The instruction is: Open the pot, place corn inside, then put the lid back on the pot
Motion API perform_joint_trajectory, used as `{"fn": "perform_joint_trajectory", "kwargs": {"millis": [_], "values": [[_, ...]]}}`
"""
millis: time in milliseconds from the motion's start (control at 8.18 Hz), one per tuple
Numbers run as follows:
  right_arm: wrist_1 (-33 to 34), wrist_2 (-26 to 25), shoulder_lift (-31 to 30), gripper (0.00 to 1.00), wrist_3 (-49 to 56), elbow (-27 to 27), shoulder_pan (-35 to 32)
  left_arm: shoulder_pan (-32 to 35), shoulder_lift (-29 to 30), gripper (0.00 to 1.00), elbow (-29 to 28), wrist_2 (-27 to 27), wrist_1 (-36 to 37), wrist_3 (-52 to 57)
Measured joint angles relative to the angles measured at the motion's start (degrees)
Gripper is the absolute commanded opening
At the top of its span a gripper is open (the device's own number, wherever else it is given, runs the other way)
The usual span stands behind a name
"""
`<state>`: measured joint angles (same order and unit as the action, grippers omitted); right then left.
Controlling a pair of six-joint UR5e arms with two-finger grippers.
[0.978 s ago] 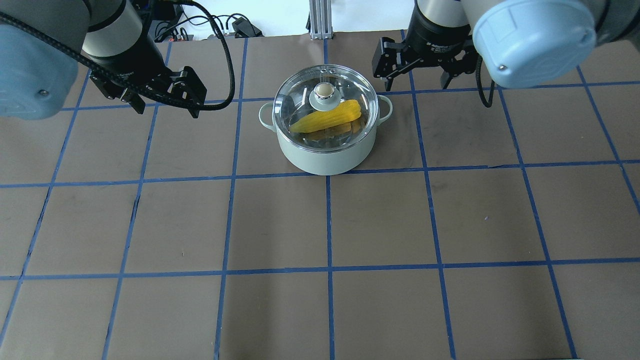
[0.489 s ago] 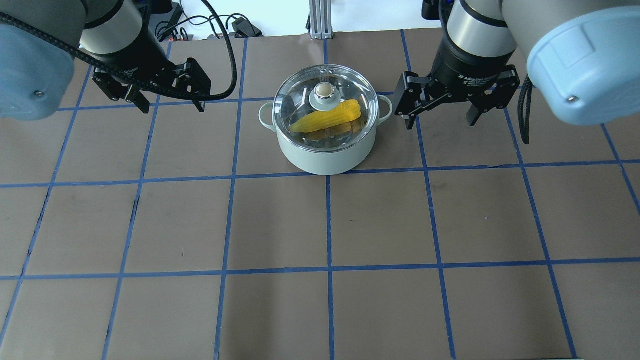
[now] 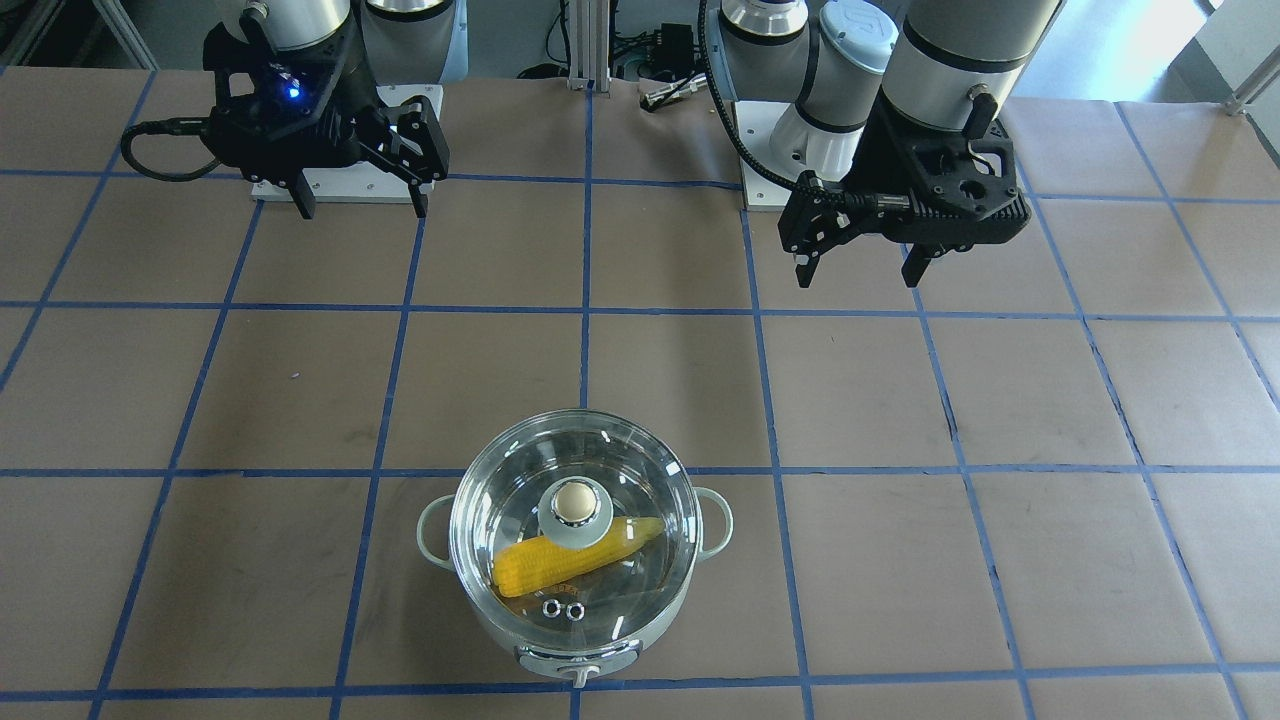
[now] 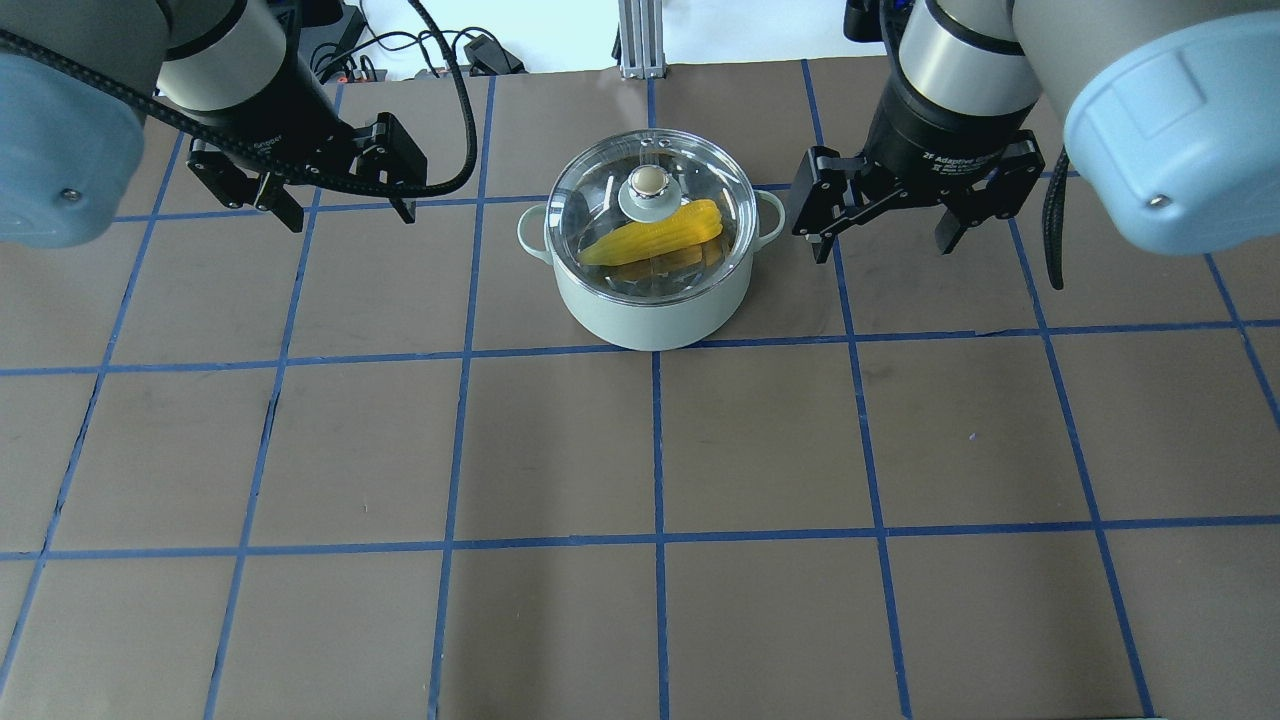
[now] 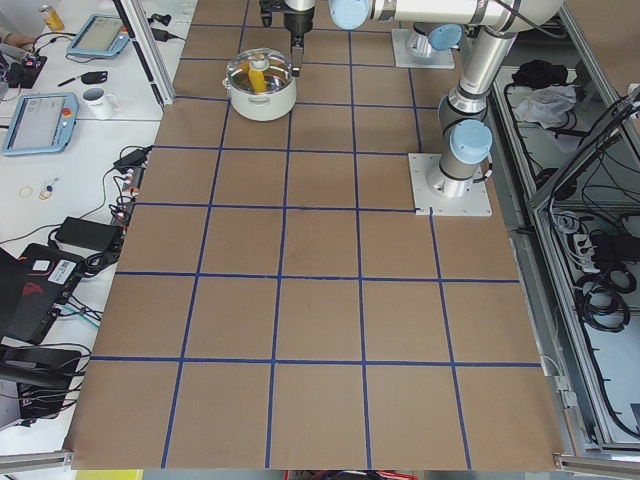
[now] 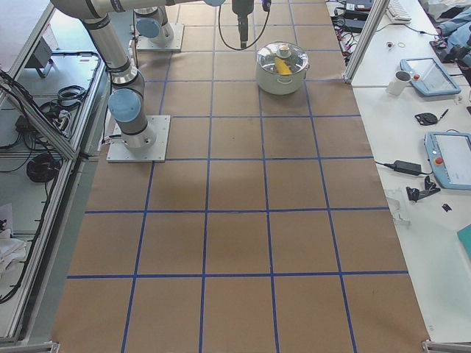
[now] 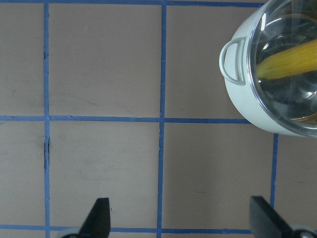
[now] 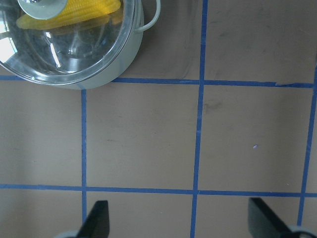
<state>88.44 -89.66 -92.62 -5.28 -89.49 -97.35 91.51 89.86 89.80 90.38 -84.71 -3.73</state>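
Overhead exterior view is showing the pot (image 4: 655, 310) sitting on the counter (image 4: 760, 450), with the lid (image 4: 590, 190) resting closed on its rim and the corn (image 4: 660, 235) lying inside, visible through the glass. The left claw (image 4: 350, 215) is hanging off the pot's left side, fingers spread wide, gripping nothing. The right claw (image 4: 883, 250) is hanging just beside the pot's right handle, likewise spread wide and gripping nothing.

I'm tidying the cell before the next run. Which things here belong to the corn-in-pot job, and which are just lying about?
Job: pale mint-green round pot; clear glass domed lid on it; yellow corn cob inside.
Lying about: white mug, grey-blue tablet and black power brick, all on the white side bench.
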Motion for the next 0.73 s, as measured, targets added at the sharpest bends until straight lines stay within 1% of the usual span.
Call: {"fn": "perform_joint_trajectory", "kwargs": {"millis": [733], "values": [[0.5, 0.0, 0.1, 1.00, 0.5, 0.0, 0.1, 0.0, 0.0, 1.00, 0.0, 0.1, 0.0, -0.1]]}}
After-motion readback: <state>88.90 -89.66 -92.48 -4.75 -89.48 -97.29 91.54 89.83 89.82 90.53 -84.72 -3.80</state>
